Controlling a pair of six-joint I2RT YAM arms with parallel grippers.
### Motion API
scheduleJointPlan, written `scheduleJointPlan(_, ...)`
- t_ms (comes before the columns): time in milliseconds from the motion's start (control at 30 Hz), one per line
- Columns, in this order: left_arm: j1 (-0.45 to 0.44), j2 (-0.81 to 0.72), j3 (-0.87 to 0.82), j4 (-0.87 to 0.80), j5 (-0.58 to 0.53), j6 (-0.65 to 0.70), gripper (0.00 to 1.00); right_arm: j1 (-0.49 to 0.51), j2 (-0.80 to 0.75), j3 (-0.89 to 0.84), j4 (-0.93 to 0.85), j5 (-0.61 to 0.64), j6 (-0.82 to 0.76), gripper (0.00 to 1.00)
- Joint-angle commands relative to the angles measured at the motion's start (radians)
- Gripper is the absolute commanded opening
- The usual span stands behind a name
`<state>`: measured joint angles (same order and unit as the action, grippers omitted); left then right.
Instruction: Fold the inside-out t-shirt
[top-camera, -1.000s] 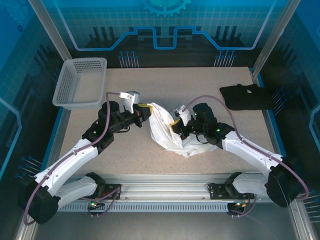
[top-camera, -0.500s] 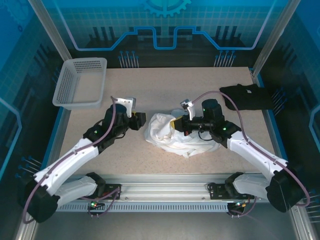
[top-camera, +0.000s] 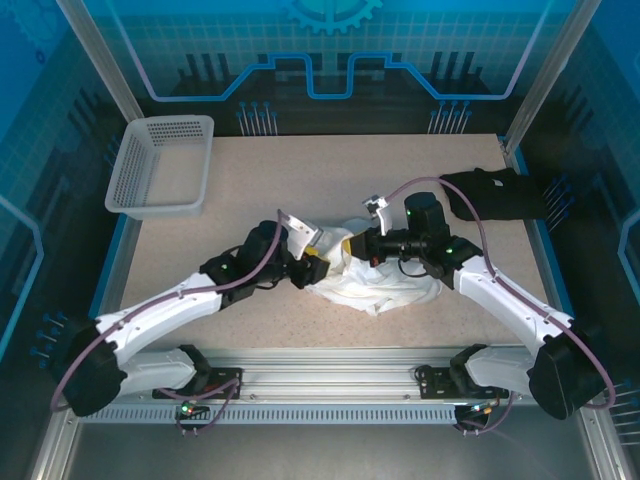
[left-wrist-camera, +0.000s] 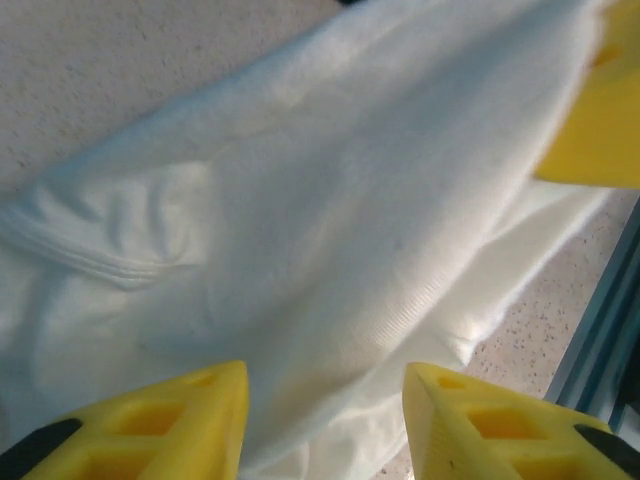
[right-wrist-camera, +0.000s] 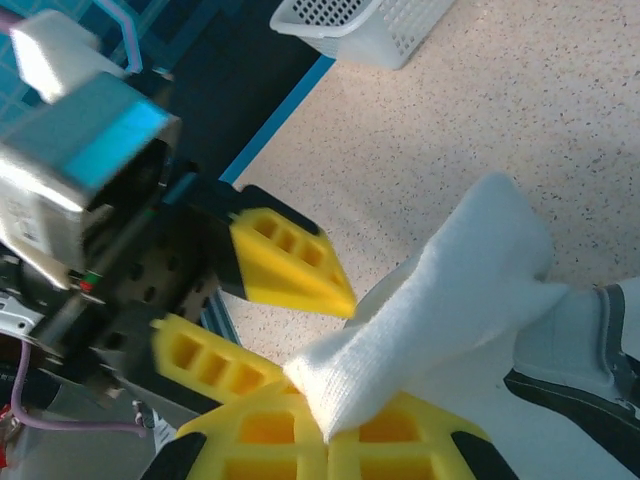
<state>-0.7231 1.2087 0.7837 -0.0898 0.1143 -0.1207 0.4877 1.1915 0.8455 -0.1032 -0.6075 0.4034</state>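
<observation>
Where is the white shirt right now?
In the top view the t-shirt lies bunched mid-way across the table, between both grippers: the right gripper pinches a corner, the left gripper is open against its left side.

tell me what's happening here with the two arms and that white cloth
Two robot arms are working on a crumpled white cotton t-shirt in the middle of the table. The right gripper is shut on a pinch of its fabric. The left gripper is open at the shirt's left edge, not yet gripping. No fold is made.
</observation>
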Motion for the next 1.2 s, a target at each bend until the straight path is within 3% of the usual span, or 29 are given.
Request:
scheduleJointPlan(0,-0.006,0.051,0.071,0.084,0.084,0.034,0.31,-0.016,-0.010,0.029,-0.037,-0.013,-0.011,0.00)
scheduleJointPlan(100,-0.007,0.094,0.096,0.094,0.106,0.012,0.04,-0.021,-0.021,0.029,-0.067,0.015,-0.020,0.00)
scheduleJointPlan(167,-0.006,0.098,0.110,0.087,0.112,-0.021,0.00,-0.021,-0.024,0.077,-0.204,0.165,-0.038,0.03)
scheduleJointPlan(267,-0.007,0.074,0.120,0.089,0.143,-0.136,0.00,-0.003,-0.043,0.128,-0.446,0.666,-0.060,0.34)
scheduleJointPlan(333,-0.007,0.062,0.137,0.073,0.167,-0.223,0.00,0.032,-0.108,0.099,-0.467,0.832,-0.075,0.49)
scheduleJointPlan(500,-0.007,0.036,0.144,0.064,0.163,-0.351,0.00,0.187,-0.283,-0.030,-0.363,0.866,-0.076,0.70)
scheduleJointPlan(600,-0.006,0.030,0.150,0.056,0.145,-0.363,0.00,0.268,-0.287,-0.069,-0.343,0.878,-0.030,0.74)
scheduleJointPlan(767,-0.006,0.014,0.143,0.072,0.147,-0.381,0.00,0.349,-0.205,-0.109,-0.197,0.853,0.054,0.72)
scheduleJointPlan(900,-0.007,-0.007,0.134,0.071,0.146,-0.382,0.00,0.370,-0.104,-0.102,-0.162,0.936,0.116,0.67)
scheduleJointPlan(933,-0.006,-0.016,0.131,0.066,0.140,-0.379,0.00,0.366,-0.093,-0.099,-0.166,0.962,0.110,0.61)
scheduleJointPlan(1000,-0.004,-0.043,0.123,0.045,0.105,-0.374,0.00,0.340,-0.096,-0.099,-0.171,0.968,0.065,0.38)
scheduleJointPlan(1067,0.013,-0.076,0.110,0.035,0.096,-0.384,0.00,0.300,-0.139,-0.120,-0.140,0.868,-0.005,0.26)
scheduleJointPlan(1167,0.081,-0.113,0.075,0.093,0.197,-0.457,0.00,0.223,-0.202,-0.141,-0.104,0.643,-0.080,0.06)
